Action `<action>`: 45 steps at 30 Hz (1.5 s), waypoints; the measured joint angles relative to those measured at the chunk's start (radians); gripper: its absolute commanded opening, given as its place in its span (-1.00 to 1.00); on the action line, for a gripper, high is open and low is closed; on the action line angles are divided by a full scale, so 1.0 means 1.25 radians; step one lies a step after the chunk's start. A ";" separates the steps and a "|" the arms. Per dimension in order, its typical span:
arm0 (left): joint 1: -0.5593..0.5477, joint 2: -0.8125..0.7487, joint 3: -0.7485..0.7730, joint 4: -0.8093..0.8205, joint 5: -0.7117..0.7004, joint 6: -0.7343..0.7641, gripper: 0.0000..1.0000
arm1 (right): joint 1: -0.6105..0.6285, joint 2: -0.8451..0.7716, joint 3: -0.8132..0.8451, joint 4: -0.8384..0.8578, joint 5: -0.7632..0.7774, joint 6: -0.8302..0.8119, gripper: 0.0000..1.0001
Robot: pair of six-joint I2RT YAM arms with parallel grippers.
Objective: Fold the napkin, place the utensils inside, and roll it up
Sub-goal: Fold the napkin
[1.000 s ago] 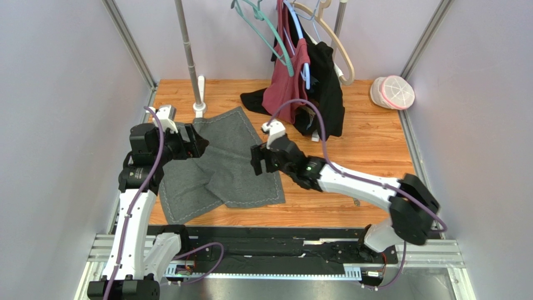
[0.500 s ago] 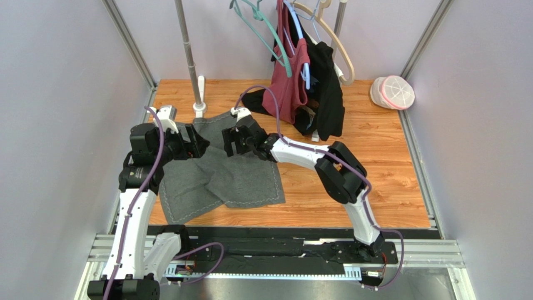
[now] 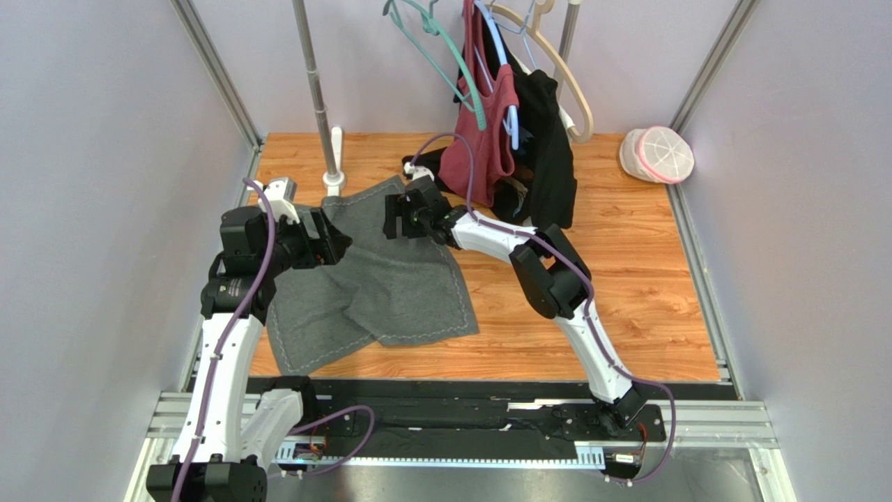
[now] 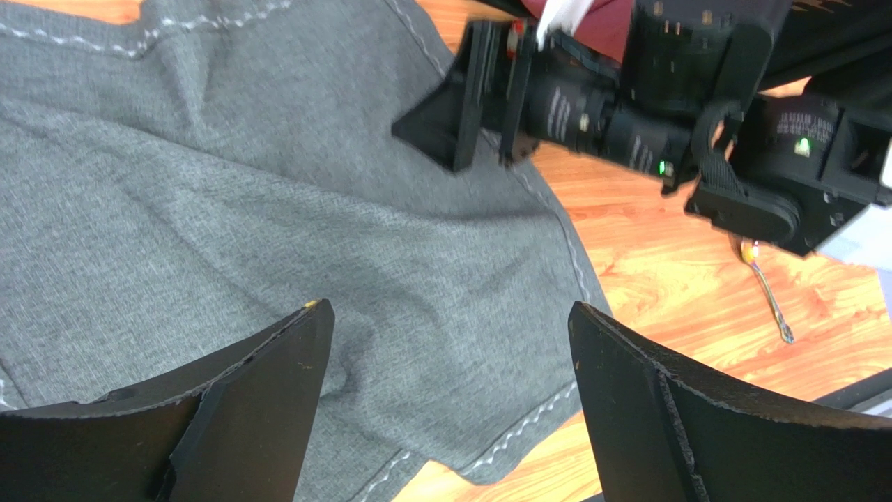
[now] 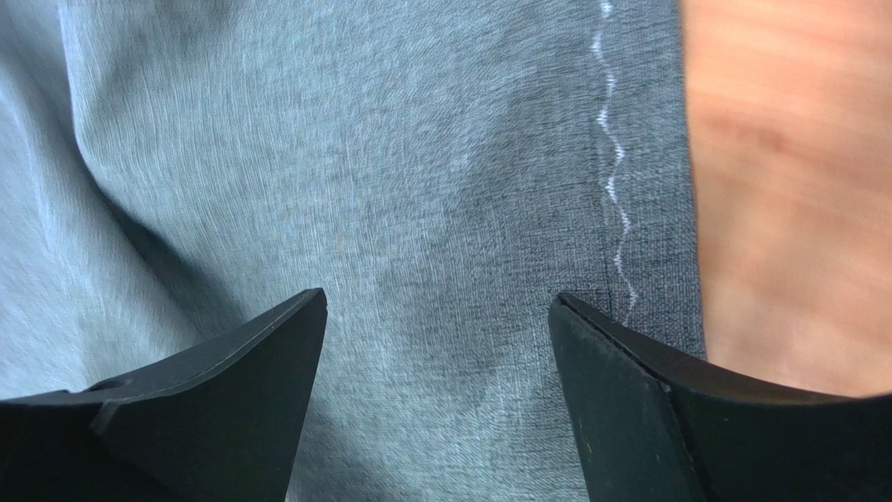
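Note:
The dark grey napkin [image 3: 366, 282] lies rumpled on the wooden table, partly folded over itself at the lower left. My left gripper [image 3: 333, 243] is open and hovers over its left part; its view shows the cloth [image 4: 262, 199] between the open jaws [image 4: 448, 309]. My right gripper [image 3: 395, 220] is open above the napkin's far right edge; its view shows cloth [image 5: 398, 157] with the stitched border [image 5: 612, 178] under the jaws [image 5: 440, 296]. The spoon [image 4: 767, 293] lies on the wood below the right arm in the left wrist view, and is hidden in the top view.
A maroon garment [image 3: 484, 126] and a black garment [image 3: 547, 157] hang on hangers at the back, close behind the right gripper. A metal pole [image 3: 317, 94] stands at the back left. A pink-and-white cap [image 3: 658, 154] lies at the back right. Walls close in both sides.
My right arm has swung from the napkin's right side toward the back left, and its gripper is now over the napkin's far edge. The left arm has not moved.

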 measured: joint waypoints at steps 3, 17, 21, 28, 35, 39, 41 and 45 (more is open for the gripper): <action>0.000 -0.006 -0.019 0.004 -0.009 -0.022 0.80 | -0.018 0.047 0.086 -0.031 -0.018 0.027 0.69; -0.078 -0.084 -0.143 0.021 -0.072 -0.136 0.75 | -0.081 0.107 0.194 -0.074 -0.078 0.074 0.68; -0.098 -0.092 -0.151 0.034 -0.096 -0.151 0.69 | -0.079 0.078 0.145 -0.049 -0.110 0.039 0.68; -0.251 -0.065 -0.175 0.066 -0.178 -0.160 0.59 | -0.047 -0.161 -0.141 -0.009 -0.122 0.013 0.67; -0.426 0.034 -0.177 0.146 -0.275 -0.149 0.45 | -0.029 -0.471 -0.438 0.043 -0.054 0.034 0.61; -0.543 0.156 -0.168 0.218 -0.320 -0.140 0.39 | -0.044 -0.628 -0.611 0.016 0.037 0.048 0.60; -0.602 0.231 -0.150 0.245 -0.337 -0.139 0.34 | -0.064 -0.707 -0.690 -0.017 0.080 0.056 0.60; -0.696 0.390 -0.083 0.300 -0.348 -0.138 0.27 | -0.135 -0.852 -0.791 -0.101 0.152 0.060 0.60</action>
